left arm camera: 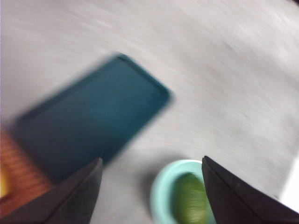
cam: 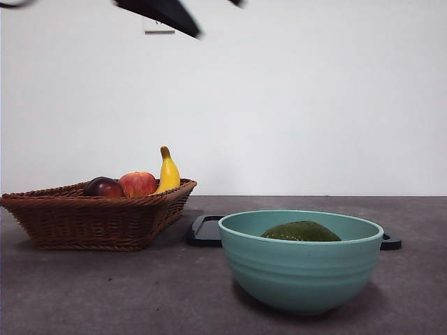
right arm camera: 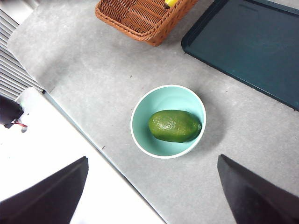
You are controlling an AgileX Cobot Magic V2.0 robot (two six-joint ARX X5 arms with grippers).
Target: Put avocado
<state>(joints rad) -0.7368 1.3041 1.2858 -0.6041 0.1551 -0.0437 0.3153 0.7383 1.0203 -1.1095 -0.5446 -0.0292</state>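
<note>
Avocado (right arm camera: 174, 125) is lying on its side in the teal bowl (right arm camera: 140, 135), well below both grippers, left gripper (left arm camera: 152, 170) and right gripper (right arm camera: 152, 175) hanging spread wide and empty, so it's looking placed.

A plain white wall (cam: 293, 105) stands behind a gray table (cam: 105, 293). A small white wall plate (cam: 158, 28) sits high on the wall. The light is soft and even.
</note>
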